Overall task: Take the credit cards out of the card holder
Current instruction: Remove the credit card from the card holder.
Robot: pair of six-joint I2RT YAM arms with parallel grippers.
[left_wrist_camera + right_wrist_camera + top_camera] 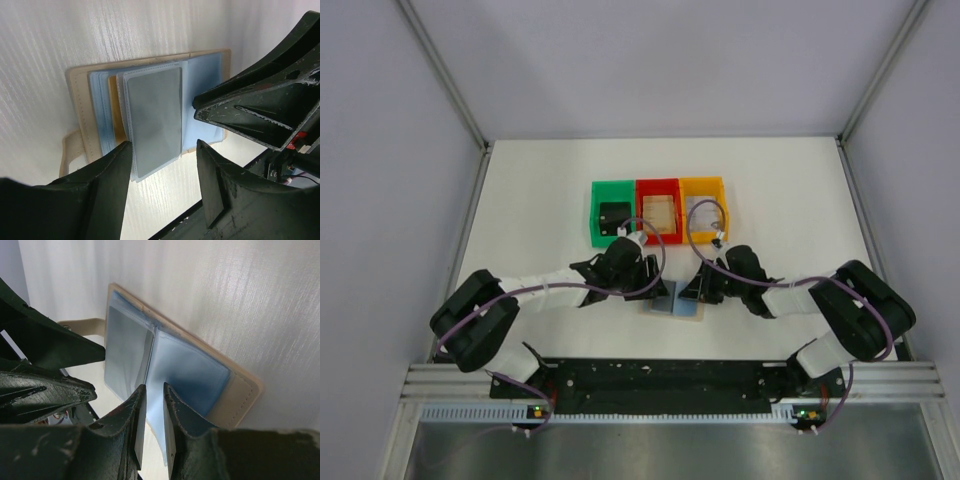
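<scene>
**Both wrist views and overhead view.** The card holder [677, 304] lies open on the counter [540, 200], between the two arms and nearer the bases than the bins. Its pale blue leaves are fanned upward.

- **Right end effector** [154, 407]: the fingers are drawn nearly together over one pale blue plastic leaf [185, 380], with nothing pinched between them.
- **Left end effector** [162, 162]: it is spread and holds nothing, and it faces a grey card [152, 117] that sits inside a clear sleeve.

**Hazards, as a judgement:**
- The left fingers may close on the sleeve and card together, so the card would not slide out.
- A pull could drag or lift the whole holder, since only a thin leaf restrains it, and that leaf could slip or tear.
- The two end effectors work very close together and may collide.
</scene>
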